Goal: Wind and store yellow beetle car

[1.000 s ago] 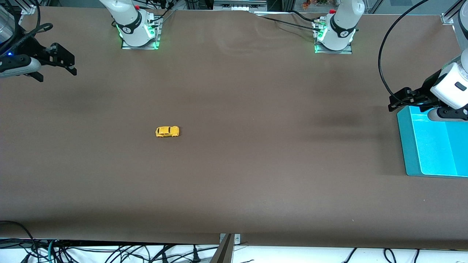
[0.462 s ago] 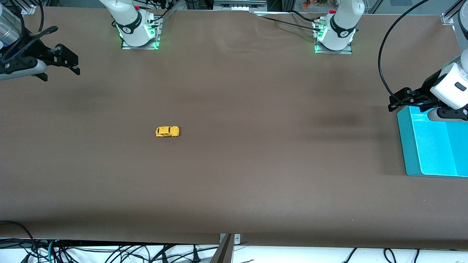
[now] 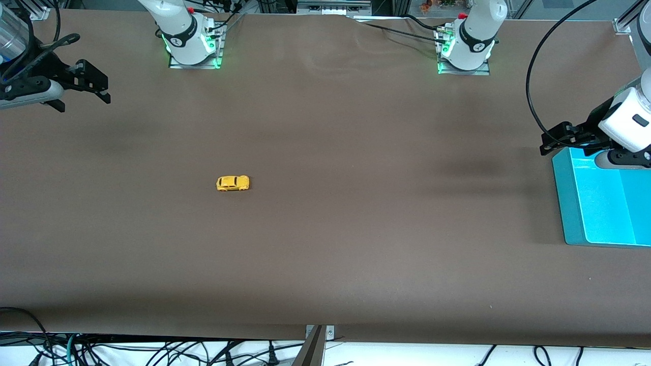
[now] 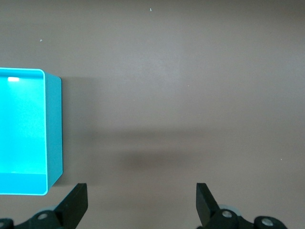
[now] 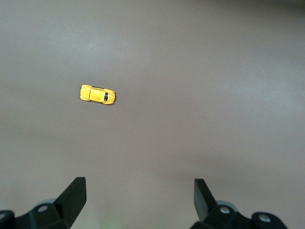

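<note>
The yellow beetle car is sitting on its wheels on the bare brown tabletop, alone in the open and somewhat toward the right arm's end. Nothing is touching it, so it looks placed for an unobstructed grasp, with room around it for fingers to come down on either side of its rounded body.

The right hand is hanging in the air over the tabletop's edge at the right arm's end, well apart from the car, its two black fingers spread wide and holding nothing. Its wrist view is looking down at the car lying ahead of the released fingers, which suggests this arm is the one lining up to fetch it. The winding step has not yet begun.

The left hand is waiting over the rim of the turquoise bin at the left arm's end, its fingers also spread and empty. The bin is standing open-topped with nothing visible inside it, and it is probably where the car is meant to be stored.

The tabletop is covered in a matte brown sheet, showing a few faint ripples near the arm bases. Loose black cables are lying below the edge nearest the front camera, and metal framing is running along the top.
</note>
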### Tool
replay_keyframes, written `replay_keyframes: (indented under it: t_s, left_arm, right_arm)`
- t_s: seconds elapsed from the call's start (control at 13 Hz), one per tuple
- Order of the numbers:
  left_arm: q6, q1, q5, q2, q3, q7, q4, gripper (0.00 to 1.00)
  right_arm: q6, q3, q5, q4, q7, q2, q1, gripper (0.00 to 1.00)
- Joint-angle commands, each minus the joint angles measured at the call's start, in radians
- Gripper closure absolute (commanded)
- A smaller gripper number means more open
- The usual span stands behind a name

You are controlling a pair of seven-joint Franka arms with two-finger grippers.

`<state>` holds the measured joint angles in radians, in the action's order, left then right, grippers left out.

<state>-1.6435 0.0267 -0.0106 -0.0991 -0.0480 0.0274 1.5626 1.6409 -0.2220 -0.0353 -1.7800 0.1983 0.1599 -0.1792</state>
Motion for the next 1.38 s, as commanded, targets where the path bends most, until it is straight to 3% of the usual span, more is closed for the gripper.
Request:
replay_keyframes:
  t_s: [0.0,0.77,1.31]
  left_arm:
    - [0.008,0.007,-0.019,-0.011,-0.004,0.000,-0.027,0.00]
    - [0.008,0.010,-0.019,-0.011,-0.004,0.000,-0.027,0.00]
    - [0.008,0.010,-0.019,-0.011,-0.004,-0.003,-0.027,0.00]
  right_arm:
    - [0.016,-0.003,0.006,-0.032,-0.011,0.033,-0.003,0.00]
    - [0.031,-0.007,0.006,-0.070,0.003,0.035,-0.003,0.00]
    - [0.179,-0.167,0.008,-0.278,0.191,0.027,-0.003,0.00]
